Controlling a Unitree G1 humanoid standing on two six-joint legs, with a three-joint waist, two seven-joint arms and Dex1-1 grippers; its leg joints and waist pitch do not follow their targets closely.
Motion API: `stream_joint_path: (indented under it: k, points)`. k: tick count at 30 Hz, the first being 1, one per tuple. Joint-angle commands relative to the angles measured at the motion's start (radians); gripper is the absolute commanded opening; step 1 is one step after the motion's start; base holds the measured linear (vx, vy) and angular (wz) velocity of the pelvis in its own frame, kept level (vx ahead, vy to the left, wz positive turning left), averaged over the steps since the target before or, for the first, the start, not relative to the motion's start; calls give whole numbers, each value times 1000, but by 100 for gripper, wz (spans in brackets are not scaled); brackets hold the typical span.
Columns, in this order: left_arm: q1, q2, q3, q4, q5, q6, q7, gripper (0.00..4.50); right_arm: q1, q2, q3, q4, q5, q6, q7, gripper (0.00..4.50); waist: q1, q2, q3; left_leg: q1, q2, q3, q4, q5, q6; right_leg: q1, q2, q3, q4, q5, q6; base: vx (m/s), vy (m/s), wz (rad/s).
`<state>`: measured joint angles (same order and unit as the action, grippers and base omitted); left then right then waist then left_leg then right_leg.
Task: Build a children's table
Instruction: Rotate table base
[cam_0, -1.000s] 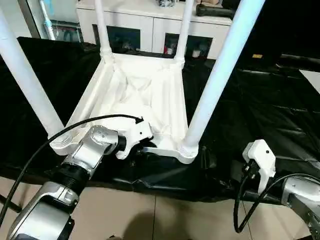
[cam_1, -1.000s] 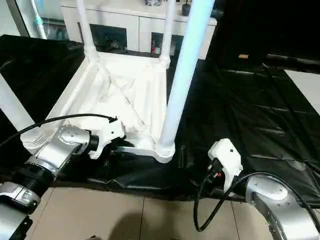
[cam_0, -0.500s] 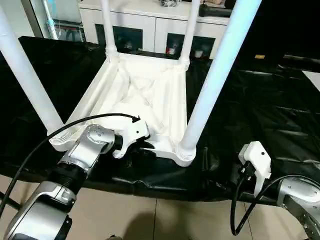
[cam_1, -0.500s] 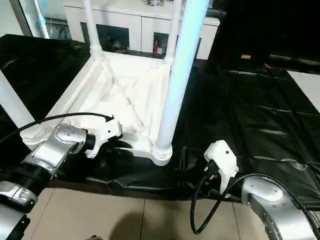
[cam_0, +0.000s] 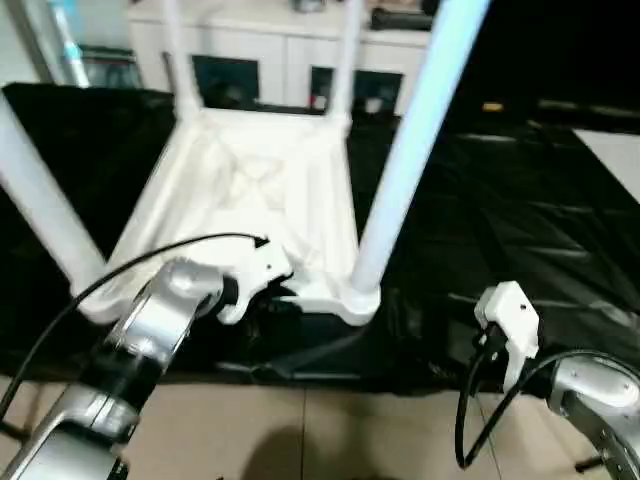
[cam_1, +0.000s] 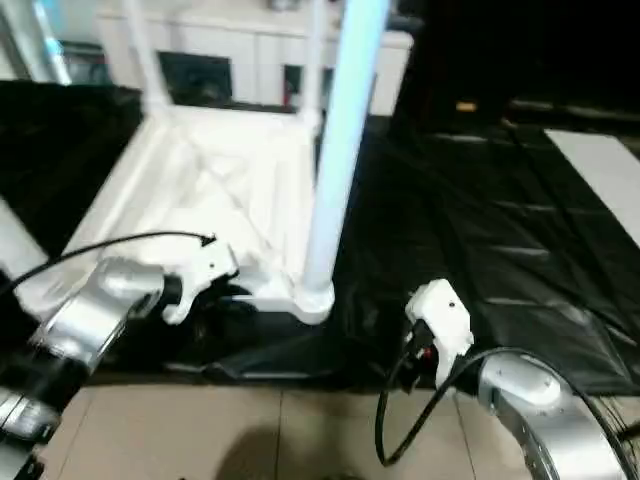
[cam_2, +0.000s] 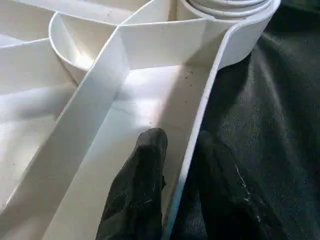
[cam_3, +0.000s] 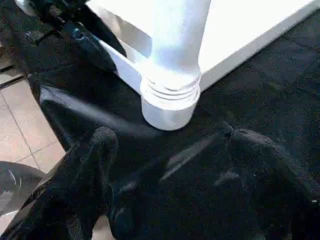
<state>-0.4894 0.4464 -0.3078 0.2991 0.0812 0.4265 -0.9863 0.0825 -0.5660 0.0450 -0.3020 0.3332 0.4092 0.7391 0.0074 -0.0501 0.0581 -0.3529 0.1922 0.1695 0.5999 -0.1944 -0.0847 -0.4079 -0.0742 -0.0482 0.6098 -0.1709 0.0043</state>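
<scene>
The children's table lies upside down on the black sheet, its ribbed white tabletop (cam_0: 250, 180) facing up. Long white legs stand in the corner sockets: near right (cam_0: 410, 150), near left (cam_0: 40, 200), far left (cam_0: 180, 60) and far right (cam_0: 345, 60). My left gripper (cam_2: 180, 139) is shut on the tabletop's near rim close to the near right socket, one finger (cam_2: 145, 165) inside the rim wall and the other outside. My right gripper (cam_3: 172, 142) stands open low over the sheet, just in front of the near right leg's socket (cam_3: 170, 107), holding nothing.
A black plastic sheet (cam_0: 520, 200) covers the work surface, and its front edge hangs over the tiled floor (cam_0: 300, 430). A white cabinet with glass doors (cam_0: 270, 60) stands behind the table. A black cable (cam_0: 470, 410) loops from my right wrist.
My left gripper's fingers have drawn together on the tabletop's rim. The camera has shifted and tilted. The right arm holds its place beside the near right leg.
</scene>
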Motion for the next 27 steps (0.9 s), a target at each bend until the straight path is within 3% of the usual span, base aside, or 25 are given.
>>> stream_joint_path:
  k: [1,2,3,4,5,7,10,14,15,19,23,26,27]
  points:
    - [43,16,44,-40,35,107,97,77,-5,0,2,15,-17,-13,-5,389,7,-3,-53,-12,29,-16,-78,-306,34,38,-58,34,-103,-527,-105,0,0,0]
    - [43,16,44,-40,35,107,97,77,-5,0,2,15,-17,-13,-5,389,5,-3,-54,-13,29,-17,-78,-305,35,39,-57,33,-102,-525,-106,0,0,0]
    - [58,9,53,-79,37,149,120,77,-15,3,7,25,-18,-15,-3,389,3,-12,-54,-14,28,-16,-77,-303,38,39,-55,32,-102,-523,-105,0,0,0]
    - [65,2,57,-108,44,190,141,77,-24,4,10,28,-18,-13,-3,389,2,-14,-54,-13,28,-15,-76,-299,42,37,-55,33,-103,-522,-107,0,0,0]
    - [65,2,57,-108,44,190,141,77,-24,4,10,28,-18,-13,-3,389,1,-10,-53,-15,28,-16,-76,-290,45,38,-56,34,-101,-513,-111,0,0,0]
    - [66,-5,51,-146,84,248,190,77,-45,6,15,34,-19,-9,-3,389,-3,-12,-54,-12,29,-15,-75,-298,45,36,-54,34,-100,-511,-111,0,0,0]
    - [62,-2,45,-159,108,268,219,77,-56,7,17,38,-20,-9,-3,389,-7,-16,-56,-19,25,-15,-74,-278,53,38,-52,33,-101,-500,-102,0,0,0]
    - [62,15,27,-160,101,203,200,73,-56,10,17,39,-21,-10,-1,389,-5,-14,-57,-15,25,-14,-73,-283,58,33,-51,33,-104,-497,-99,0,0,0]
    - [77,23,11,-185,67,137,152,73,-56,12,16,39,-22,-11,0,389,-5,-14,-57,-15,26,-13,-73,-285,59,32,-50,34,-103,-484,-104,0,0,0]
    - [111,25,-5,-243,2,70,70,72,-58,13,16,41,-21,-9,3,389,1,-13,-58,-13,31,-12,-75,-277,59,32,-51,37,-96,-428,-127,0,0,0]
    - [111,8,7,-250,-51,61,30,71,-66,8,13,47,-19,-6,10,389,19,-14,-63,-6,35,-4,-71,-212,70,32,-49,42,-79,-282,-178,0,0,0]
    - [89,-3,24,-231,-69,85,27,140,-71,5,12,52,-18,-5,16,389,35,-14,-64,-4,35,1,-68,-174,79,35,-50,43,-70,-209,-207,0,0,0]
    - [75,-3,31,-218,-77,90,17,140,-74,2,13,55,-18,-6,20,389,38,-14,-64,-5,32,2,-67,-162,82,37,-49,42,-67,-197,-210,0,0,0]
